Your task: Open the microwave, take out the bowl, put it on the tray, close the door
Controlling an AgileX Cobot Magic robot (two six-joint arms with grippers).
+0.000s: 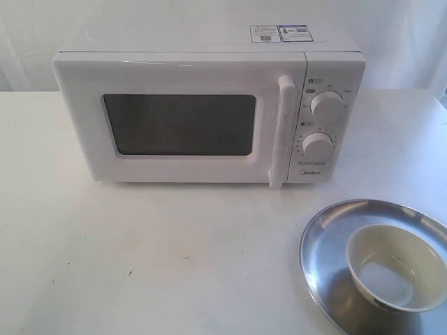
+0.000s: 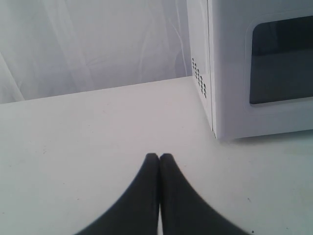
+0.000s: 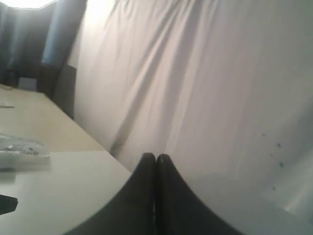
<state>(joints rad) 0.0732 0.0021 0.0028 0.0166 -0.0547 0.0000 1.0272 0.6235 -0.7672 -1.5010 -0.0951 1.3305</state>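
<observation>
The white microwave [image 1: 209, 112] stands at the back of the table, its door [image 1: 181, 125] shut, with the vertical bar handle [image 1: 282, 131] beside two round dials. The cream-white bowl [image 1: 394, 266] sits upright in the silver tray [image 1: 328, 241] at the front right. Neither gripper shows in the exterior view. My left gripper [image 2: 159, 156] is shut on nothing, well above the table to the left of the microwave's side [image 2: 200, 73]. My right gripper [image 3: 155, 156] is also shut and empty, facing a white curtain, away from the task's things.
The white table [image 1: 140, 258] stretches in front of the microwave. A white curtain [image 3: 205, 83] hangs behind. In the right wrist view a side table [image 3: 29, 122] holds a blurred clear object [image 3: 22, 147].
</observation>
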